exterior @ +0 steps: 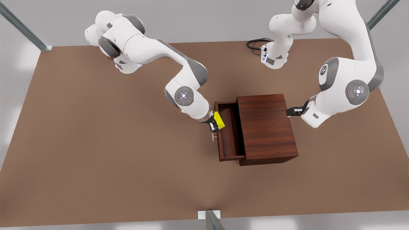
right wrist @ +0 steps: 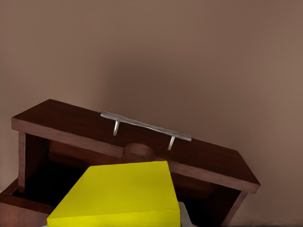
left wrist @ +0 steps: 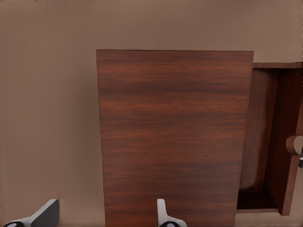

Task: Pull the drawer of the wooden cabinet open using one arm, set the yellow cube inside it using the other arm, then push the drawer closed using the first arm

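Two arms of mine are working over the brown table [exterior: 96, 153]. My right gripper [exterior: 214, 125] is clamped on the yellow cube [exterior: 219, 120] and is hanging at the front panel of the drawer [exterior: 227, 134], on the front view's left side of the wooden cabinet [exterior: 266, 126]. From my right wrist I am looking down past the yellow cube [right wrist: 118, 194] at the drawer's front panel [right wrist: 137, 142] and its silver bar handle [right wrist: 144, 125]; the cube is sitting above the open tray, just behind that panel. The drawer is standing pulled out of the cabinet toward the front view's left, its inside bare. My left gripper [exterior: 289, 111] is waiting at the cabinet's opposite side, on the front view's right, just beside the top edge. From my left wrist I am seeing my fingertips [left wrist: 163, 215] spread wide apart, holding nothing, with the cabinet top [left wrist: 173, 137] beyond them.
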